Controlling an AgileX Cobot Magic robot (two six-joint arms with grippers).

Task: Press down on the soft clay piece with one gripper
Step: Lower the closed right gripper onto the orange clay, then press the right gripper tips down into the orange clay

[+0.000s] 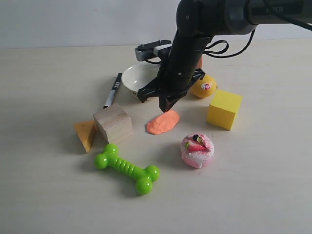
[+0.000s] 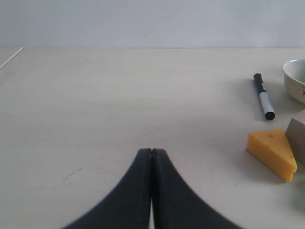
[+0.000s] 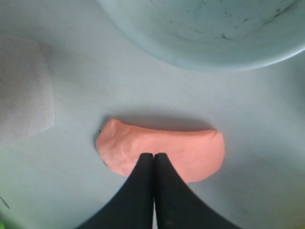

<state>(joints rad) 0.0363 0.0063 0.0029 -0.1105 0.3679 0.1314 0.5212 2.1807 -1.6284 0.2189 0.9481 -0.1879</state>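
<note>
Both jaws of the right gripper (image 3: 153,155) are clenched together on nothing, making one blunt tip, which suits pushing better than grasping. It points down at the clay (image 3: 190,145), roughly over the lump's middle; whether it already touches, I cannot tell. The clay lies flat on the table (image 1: 48,195), between the bowl (image 1: 136,77) and the cake (image 1: 197,150), with the block (image 1: 113,123) near it. The left gripper (image 2: 151,152), also clenched and empty, sits well apart, likely parked clear of the work.
</note>
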